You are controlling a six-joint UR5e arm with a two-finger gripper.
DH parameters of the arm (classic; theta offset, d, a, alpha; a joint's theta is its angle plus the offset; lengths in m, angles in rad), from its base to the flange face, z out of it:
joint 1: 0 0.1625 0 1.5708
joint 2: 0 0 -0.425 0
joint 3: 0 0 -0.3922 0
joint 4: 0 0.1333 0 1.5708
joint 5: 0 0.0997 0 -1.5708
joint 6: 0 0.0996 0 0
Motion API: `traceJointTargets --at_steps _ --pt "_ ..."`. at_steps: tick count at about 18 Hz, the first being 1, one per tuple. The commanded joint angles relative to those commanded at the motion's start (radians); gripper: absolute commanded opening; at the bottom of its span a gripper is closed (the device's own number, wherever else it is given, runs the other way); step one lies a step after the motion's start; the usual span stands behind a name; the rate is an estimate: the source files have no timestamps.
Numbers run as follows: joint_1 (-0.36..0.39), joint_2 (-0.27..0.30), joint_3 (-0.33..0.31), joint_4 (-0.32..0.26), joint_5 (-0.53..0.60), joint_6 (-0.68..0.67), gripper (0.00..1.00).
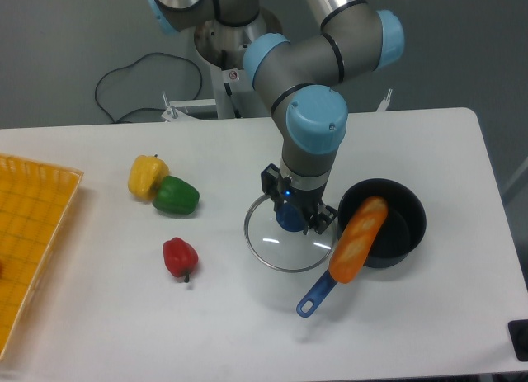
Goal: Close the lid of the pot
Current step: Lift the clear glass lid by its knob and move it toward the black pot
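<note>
The pot (398, 227) is a small black saucepan right of centre, and its blue handle (315, 296) points toward the front left. An orange bread-like item (360, 238) lies across its left rim. Just left of the pot, the lid (280, 243) hangs in my gripper above the table, clear glass with a thin metal rim and a blue knob (289, 216). My gripper (292, 214) reaches straight down over the lid's centre, with its fingers on either side of the knob. Whether the fingers press on the knob is unclear.
A yellow pepper (147, 175) and a green pepper (176, 195) lie together left of centre, with a red pepper (180, 257) nearer the front. An orange mesh tray (33, 233) fills the left edge. A black cable (140, 77) loops behind the table.
</note>
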Motion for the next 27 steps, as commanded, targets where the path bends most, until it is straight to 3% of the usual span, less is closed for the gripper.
traceJointTargets --at_steps 5,8,19,27 --pt "0.017 0.017 -0.005 -0.002 -0.006 0.002 0.40" --pt "0.058 0.043 -0.008 -0.002 -0.090 0.031 0.40" --pt "0.060 0.044 -0.012 0.002 -0.089 0.032 0.37" --pt "0.095 0.046 0.000 0.009 -0.092 0.104 0.37"
